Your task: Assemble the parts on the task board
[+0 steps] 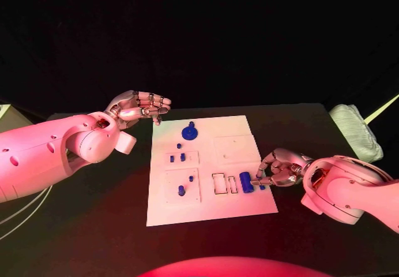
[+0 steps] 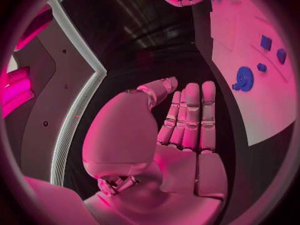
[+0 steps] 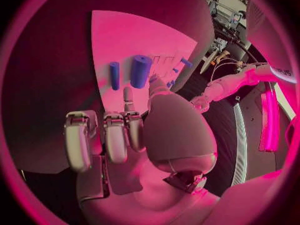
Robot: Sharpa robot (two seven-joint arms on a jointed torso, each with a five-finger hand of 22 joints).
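From the head view, the white rectangular task board (image 1: 208, 196) lies mid-table with bare black table (image 1: 91, 231) along its edges. The left hand (image 1: 139, 106) hovers off its far left corner, near a blue gear-shaped part (image 1: 190, 133).

The left wrist view shows fingers (image 2: 190, 115) straight, close together, holding nothing.

In the right wrist view, the right hand (image 3: 134, 130) sits by a blue cylinder part (image 3: 140, 71), fingers curled; grip unclear.

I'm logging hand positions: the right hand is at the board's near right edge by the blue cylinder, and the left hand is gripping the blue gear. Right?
Not quite. The left hand holds nothing; in the head view it hangs off the task board's far left corner, apart from the blue gear. The right hand is by the blue cylinder, as you say.
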